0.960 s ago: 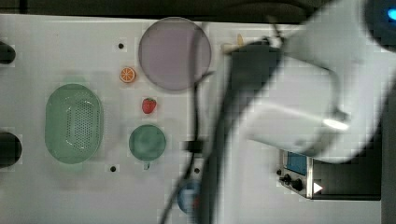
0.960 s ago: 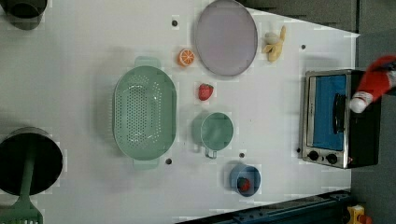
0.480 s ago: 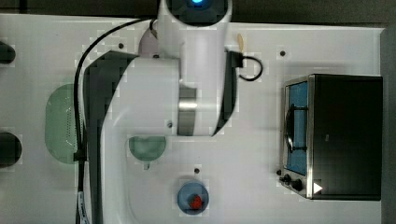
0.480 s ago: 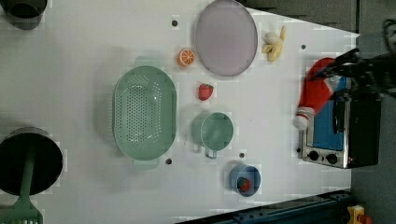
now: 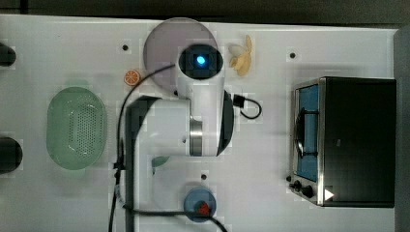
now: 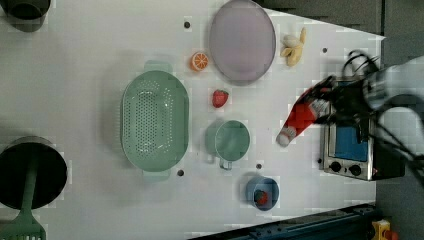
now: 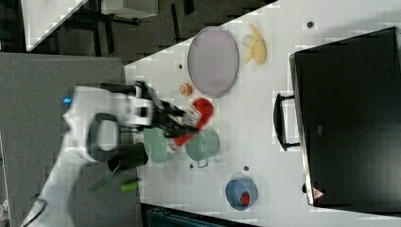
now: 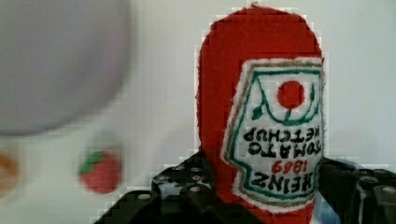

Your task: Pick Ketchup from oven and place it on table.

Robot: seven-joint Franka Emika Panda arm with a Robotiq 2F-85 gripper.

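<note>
The ketchup (image 6: 301, 116) is a red bottle with a white cap, hanging tilted over the white table (image 6: 75, 60), just off the left view's left of the oven (image 6: 350, 150). My gripper (image 6: 327, 104) is holding its label end. The wrist view shows the ketchup (image 8: 261, 116) with its white label between my two black fingers (image 8: 187, 186). In the right view the ketchup (image 7: 203, 109) sits in my gripper (image 7: 178, 122) between the plate and the green cup. In the top view my arm (image 5: 193, 116) hides the bottle, and the black oven (image 5: 358, 140) stands at the top view's right.
A lilac plate (image 6: 242, 40), a banana (image 6: 292, 42) and an orange slice (image 6: 199, 61) lie at the far side. A strawberry (image 6: 220, 98), a green cup (image 6: 231, 141), a green colander (image 6: 155, 120) and a blue bowl (image 6: 261, 192) fill the table's middle.
My gripper has carried the ketchup away from the oven front and further over the table, toward the left view's left. In the top view my arm has swung off the oven side toward the plate.
</note>
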